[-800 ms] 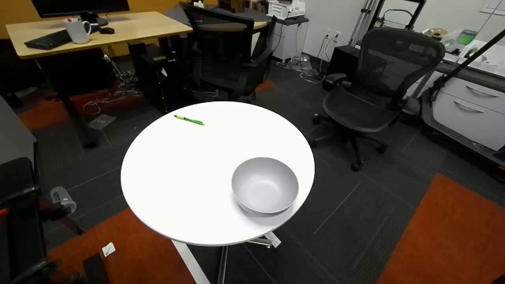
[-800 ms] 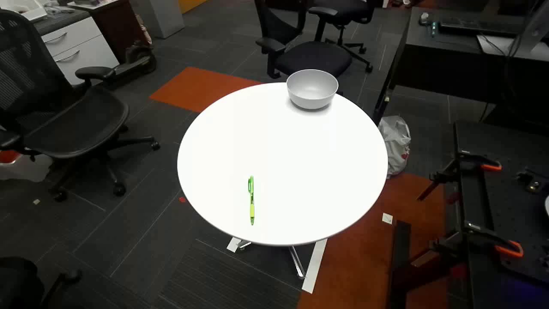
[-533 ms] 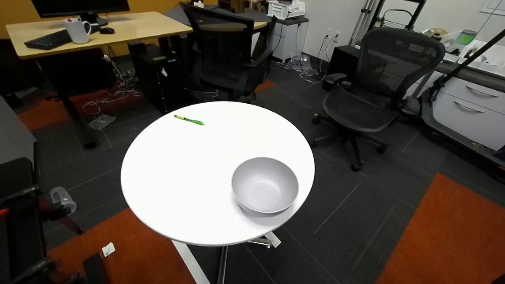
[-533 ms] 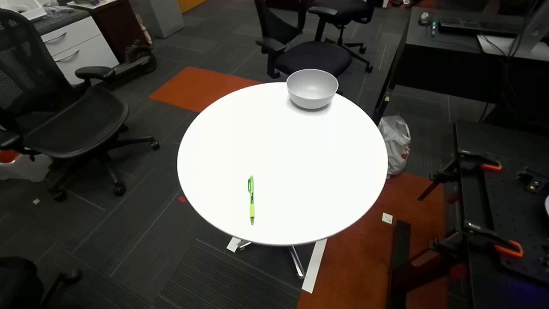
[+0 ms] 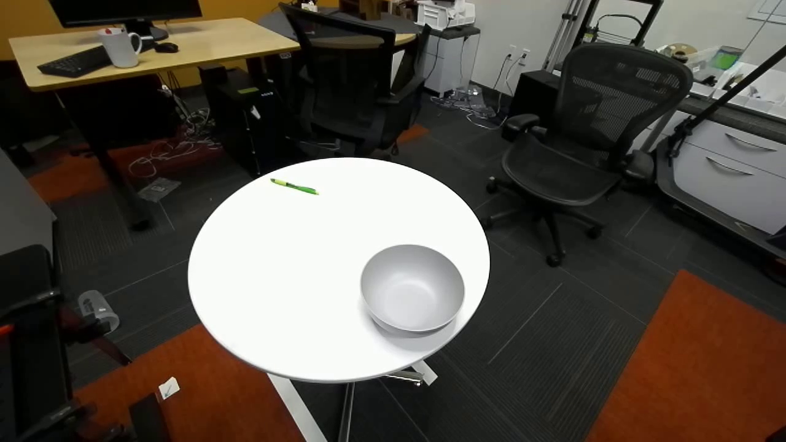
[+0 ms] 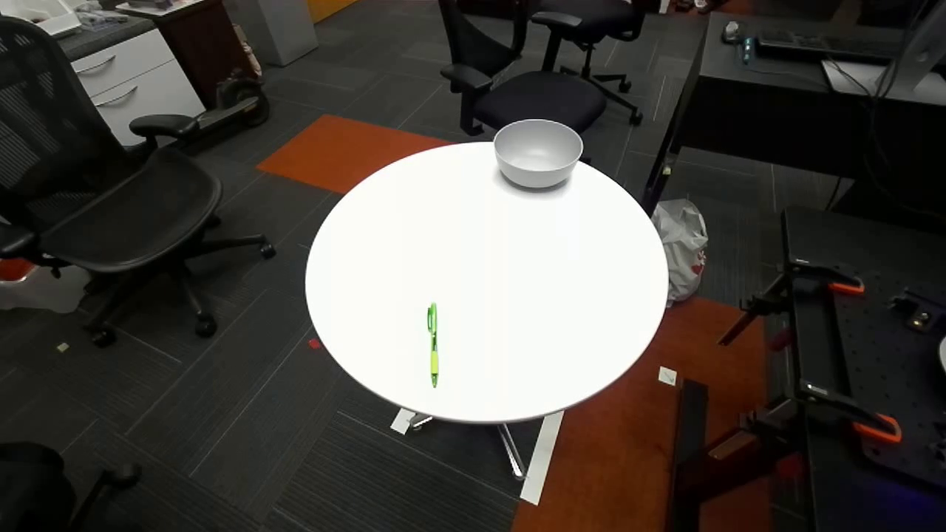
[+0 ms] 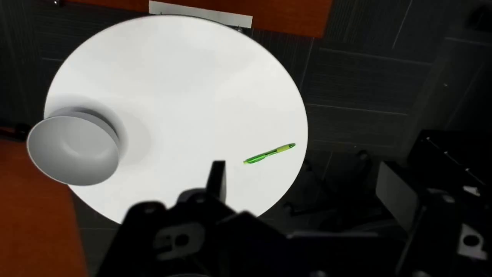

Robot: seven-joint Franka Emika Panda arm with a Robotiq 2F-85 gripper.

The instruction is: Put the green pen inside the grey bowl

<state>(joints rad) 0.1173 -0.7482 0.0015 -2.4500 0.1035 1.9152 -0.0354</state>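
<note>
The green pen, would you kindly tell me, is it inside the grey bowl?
No, the wrist view shows the green pen on the white table, apart from the grey bowl.

Wrist view: pincer point(image 7: 302, 163) was black, blurred, with rounded knuckles point(image 7: 149, 212). Its fingers point(image 7: 218, 180) were flat slabs, one inner face point(image 7: 396, 196) grey. A grey plate point(image 7: 193, 239) on either side bore a dark round hole point(image 7: 182, 240).

My gripper point(image 7: 304, 179) has a matt finish. I see the bowl point(image 7: 73, 150) as smooth, matt plastic and the pen point(image 7: 270, 153) as glossy plastic. The table point(image 7: 173, 84) has a smooth top and a polished metal leg point(image 6: 511, 451). The chair back point(image 5: 620, 98) is fine mesh; the carpet point(image 5: 534, 356) is ribbed and matt; the bag point(image 6: 681, 247) is thin, crumpled plastic.
</note>
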